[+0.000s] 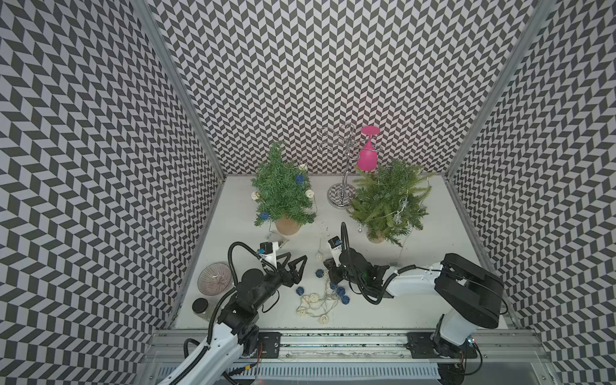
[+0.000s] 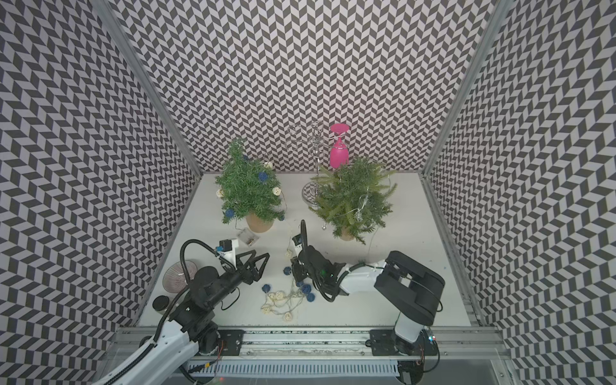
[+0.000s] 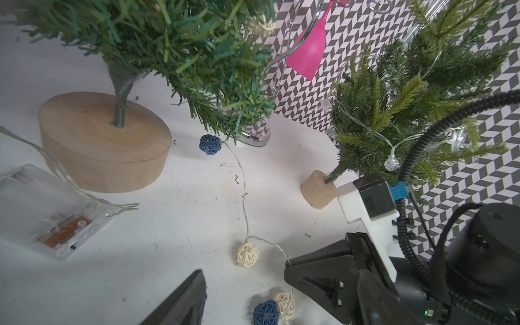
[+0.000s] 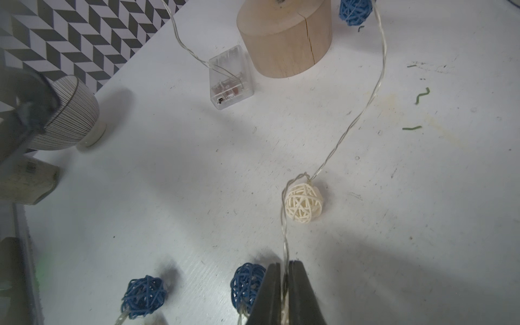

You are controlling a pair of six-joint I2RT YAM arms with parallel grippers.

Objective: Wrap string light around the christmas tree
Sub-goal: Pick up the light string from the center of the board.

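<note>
Right gripper pinched onto string light wire beside a cream ball, left gripper spread wide and empty, wire trailing across white table to christmas tree, battery box beside its wooden base

The christmas tree stands upright on a wooden base, left of centre — some blue and cream balls already hang on it. The string light lies mostly heaped at lower centre, wire pinched in my right gripper.
</note>
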